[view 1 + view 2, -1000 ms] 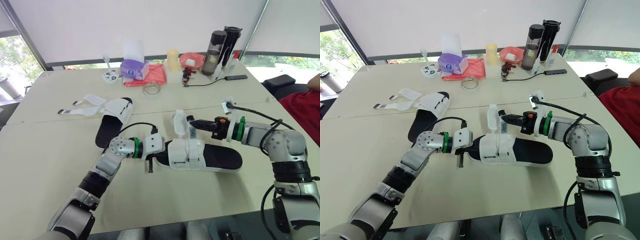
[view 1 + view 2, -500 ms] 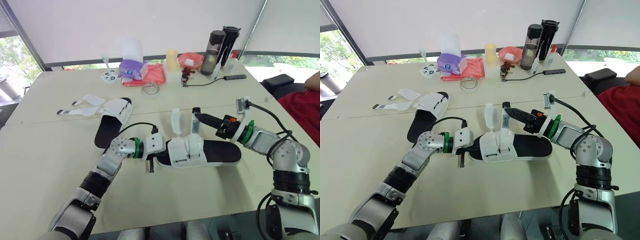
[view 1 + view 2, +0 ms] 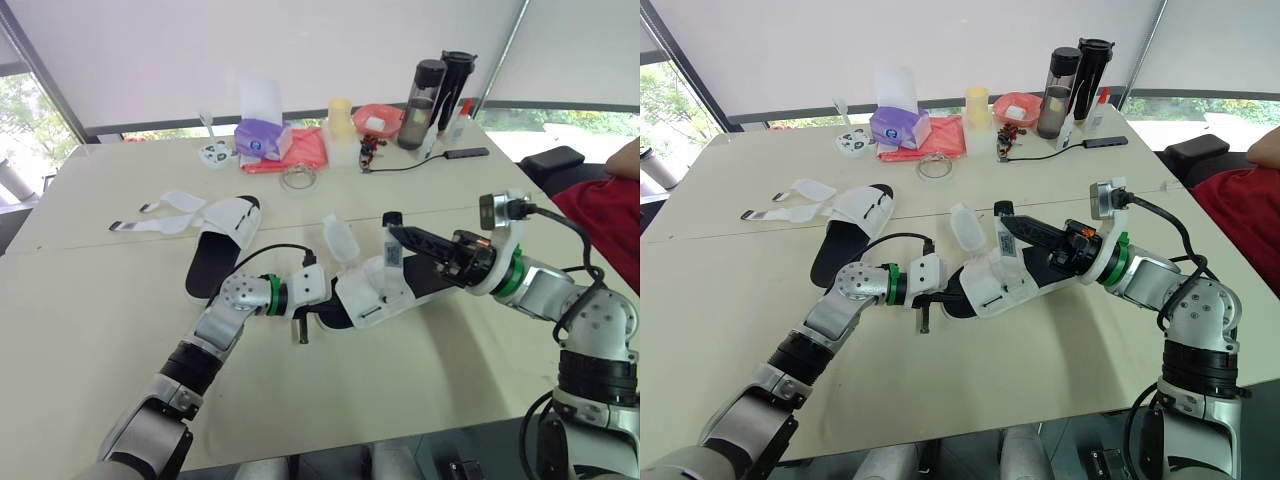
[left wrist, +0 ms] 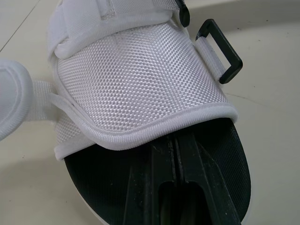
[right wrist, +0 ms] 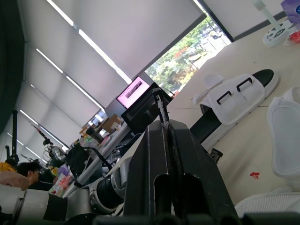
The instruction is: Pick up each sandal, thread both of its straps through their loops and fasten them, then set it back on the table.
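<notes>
A: What is laid out, and where is the sandal being worked on?

B: A wide pale tabletop (image 3: 100,330). Near its middle, between the two arms, the near sandal (image 3: 372,292) — white upper, black sole — is tipped up off the surface. The second sandal (image 3: 228,228) lies flat further back on the left, its straps spread open.

A: And the claws?

B: The left claw (image 4: 174,150) is clenched, its fingers slid into the toe opening over the insole. I cannot tell whether they pinch anything. The right claw (image 3: 395,232) is clamped on the labelled strap (image 3: 390,262) and holds it raised above the upper. A rounded strap (image 3: 338,238) stands free beside it.

A: How should the threading go?

B: In my judgement, brace the toe steady and pull the strap taut and flat. Aim its tip squarely at the black loop (image 4: 220,51) at the side of the upper — a twisted strap would likely jam. Then fold it back and press it down.

A: Any containers?

B: Several, all at the far edge.
- A tall grey bottle (image 3: 428,90) looks part full of something dark.
- A black bottle (image 3: 458,82) stands just beside it, and I cannot tell its contents.
- A purple tissue pack (image 3: 262,138) has a white tissue standing out of it.
- A red bowl (image 3: 398,118) holds a small white object.
- A pale yellow cup (image 3: 342,115) has its contents hidden.
</notes>
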You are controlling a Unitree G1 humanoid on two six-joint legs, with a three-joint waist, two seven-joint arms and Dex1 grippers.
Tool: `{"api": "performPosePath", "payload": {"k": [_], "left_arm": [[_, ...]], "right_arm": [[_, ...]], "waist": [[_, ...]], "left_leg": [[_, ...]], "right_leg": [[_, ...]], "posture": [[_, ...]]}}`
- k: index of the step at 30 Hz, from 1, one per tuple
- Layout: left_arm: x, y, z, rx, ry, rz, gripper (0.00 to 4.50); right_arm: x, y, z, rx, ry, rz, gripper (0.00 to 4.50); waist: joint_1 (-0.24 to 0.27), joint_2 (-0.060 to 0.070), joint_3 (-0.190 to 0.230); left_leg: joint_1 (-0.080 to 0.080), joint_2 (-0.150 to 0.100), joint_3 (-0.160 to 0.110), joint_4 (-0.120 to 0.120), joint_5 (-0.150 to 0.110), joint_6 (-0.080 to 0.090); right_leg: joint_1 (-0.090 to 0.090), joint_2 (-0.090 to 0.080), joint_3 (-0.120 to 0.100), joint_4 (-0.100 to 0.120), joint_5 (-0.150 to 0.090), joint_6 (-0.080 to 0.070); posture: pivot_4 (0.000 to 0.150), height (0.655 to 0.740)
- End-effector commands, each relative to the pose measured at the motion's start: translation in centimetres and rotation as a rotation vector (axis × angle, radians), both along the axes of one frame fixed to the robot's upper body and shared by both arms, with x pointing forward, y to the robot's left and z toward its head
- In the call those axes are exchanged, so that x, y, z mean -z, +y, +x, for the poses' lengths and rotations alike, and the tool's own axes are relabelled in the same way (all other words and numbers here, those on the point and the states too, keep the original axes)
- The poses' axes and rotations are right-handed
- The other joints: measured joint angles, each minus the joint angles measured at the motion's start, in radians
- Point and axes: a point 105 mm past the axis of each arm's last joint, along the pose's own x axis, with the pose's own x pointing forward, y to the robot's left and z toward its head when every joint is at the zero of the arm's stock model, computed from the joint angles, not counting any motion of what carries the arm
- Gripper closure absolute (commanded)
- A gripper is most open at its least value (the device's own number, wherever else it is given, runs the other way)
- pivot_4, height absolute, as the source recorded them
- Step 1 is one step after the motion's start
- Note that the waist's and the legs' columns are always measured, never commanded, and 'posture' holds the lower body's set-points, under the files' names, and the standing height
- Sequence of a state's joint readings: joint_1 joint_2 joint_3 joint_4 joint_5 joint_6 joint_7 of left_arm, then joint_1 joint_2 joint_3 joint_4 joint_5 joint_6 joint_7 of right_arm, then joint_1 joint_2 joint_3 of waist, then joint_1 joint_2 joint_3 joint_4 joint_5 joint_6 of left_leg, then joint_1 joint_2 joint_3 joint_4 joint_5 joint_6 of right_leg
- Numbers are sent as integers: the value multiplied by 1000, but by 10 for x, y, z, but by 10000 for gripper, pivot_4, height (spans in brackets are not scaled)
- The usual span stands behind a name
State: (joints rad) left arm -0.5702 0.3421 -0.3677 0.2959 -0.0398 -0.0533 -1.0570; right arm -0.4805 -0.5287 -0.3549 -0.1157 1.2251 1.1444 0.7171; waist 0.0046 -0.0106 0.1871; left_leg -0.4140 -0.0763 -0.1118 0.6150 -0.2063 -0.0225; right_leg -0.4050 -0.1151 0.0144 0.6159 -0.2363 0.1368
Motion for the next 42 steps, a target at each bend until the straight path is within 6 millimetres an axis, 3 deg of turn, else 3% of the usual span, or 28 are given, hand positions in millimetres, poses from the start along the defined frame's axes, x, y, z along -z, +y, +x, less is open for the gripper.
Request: {"api": "performPosePath", "payload": {"k": [1, 8, 12, 16, 22, 27, 32, 37, 42], "left_arm": [[7, 6, 9, -42, -29, 56, 45000], [-6, 17, 43, -161, -142, 52, 45000], [-9, 16, 48, -154, -159, 53, 45000], [-12, 6, 43, -101, -151, 31, 45000], [5, 1, 9, 56, 16, 62, 45000], [7, 2, 3, 51, 32, 61, 45000], [-4, -7, -3, 43, 59, -16, 45000], [28, 0, -3, 16, -5, 172, 45000], [40, 4, 2, 1, -44, 265, 45000]], "right_arm": [[-19, 4, -9, -44, -83, 19, 44465], [-20, 12, -25, -156, -65, 26, 44465], [-20, 17, -29, -186, -52, 31, 44465], [-18, 21, -31, -197, -41, 28, 44465], [-12, 13, -26, -151, -24, 12, 44465], [-10, 11, -26, -142, -22, 6, 44465], [-5, 15, -30, -155, -16, 0, 44465], [-1, 15, -31, -151, -5, -8, 44465], [4, 11, -24, -111, 3, -23, 44465]], "waist": [[1, 0, 0], [4, 0, 0], [5, 0, 0], [8, 0, 0], [6, 0, 0], [6, 0, 0], [7, 0, 0], [8, 0, 0], [9, 0, -1]], "left_leg": [[0, 0, 0, 0, 0, 0], [0, 0, 0, 1, 0, 0], [0, 0, 0, 1, 0, 0], [0, 0, 0, 1, 0, 0], [-1, -1, 0, 0, 0, 0], [-1, 0, 0, 0, 0, 0], [-1, -1, 0, 0, 0, 0], [-1, 0, 0, 0, 0, 0], [5, 0, 0, 1, 0, 0]], "right_leg": [[0, 0, 0, 0, 0, 0], [0, 0, 0, 1, 0, 0], [0, 0, 0, 1, 0, 0], [0, 0, 0, 1, 0, 0], [0, -1, 0, 0, 0, 0], [-1, 0, 0, 1, 0, 0], [-1, -1, 0, 0, 0, 0], [0, 0, 0, 0, 0, 0], [8, 0, 0, -2, -1, -1]], "posture": [[1500, 7400], [1500, 7400], [1500, 7400], [1500, 7400], [1500, 7400], [1500, 7400], [1500, 7400], [1500, 7400], [1500, 7400]]}}
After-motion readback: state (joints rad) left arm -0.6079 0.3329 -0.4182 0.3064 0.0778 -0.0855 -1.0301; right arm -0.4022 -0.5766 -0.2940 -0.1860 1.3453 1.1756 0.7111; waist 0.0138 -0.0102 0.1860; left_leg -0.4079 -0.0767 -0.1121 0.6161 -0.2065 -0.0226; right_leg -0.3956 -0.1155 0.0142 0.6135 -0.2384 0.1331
